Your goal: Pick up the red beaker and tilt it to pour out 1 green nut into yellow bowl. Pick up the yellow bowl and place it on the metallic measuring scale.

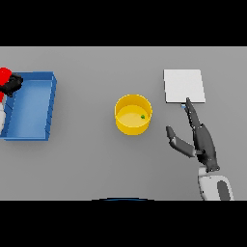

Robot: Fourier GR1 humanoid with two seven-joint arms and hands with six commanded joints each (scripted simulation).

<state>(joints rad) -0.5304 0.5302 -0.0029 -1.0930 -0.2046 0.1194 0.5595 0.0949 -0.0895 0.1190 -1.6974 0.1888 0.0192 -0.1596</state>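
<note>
The robot's right hand (202, 142) lies nearest, reaching in from the table's (96, 164) near edge on the right, its white and grey forearm cut off at the bottom. The fingers (192, 113) are stretched straight out toward the far side and the thumb (177, 142) splays toward the middle; the hand grips nothing. The fingertips just reach the near edge of the metallic measuring scale (183, 86), a pale square plate lying flat toward the table's far right; whether they press on it or only overlap it from above cannot be made out.

At the middle of the table stands the yellow bowl (133, 114), upright, clear of the scale and of the hand, with open grey table between it and the thumb. Inside it, toward the right of its floor, sits one green nut (143, 116), a speck too small to show any shape.

Along the table's left edge lies a blue tray (50, 103), its outer end cut off by the frame. At its far left corner the left hand (11, 84) shows as a dark shape, mostly out of view, closed around the red beaker (5, 75), of which only a red patch is visible at the frame's edge. Whether the beaker is upright or tilted cannot be told, nor what it contains.
</note>
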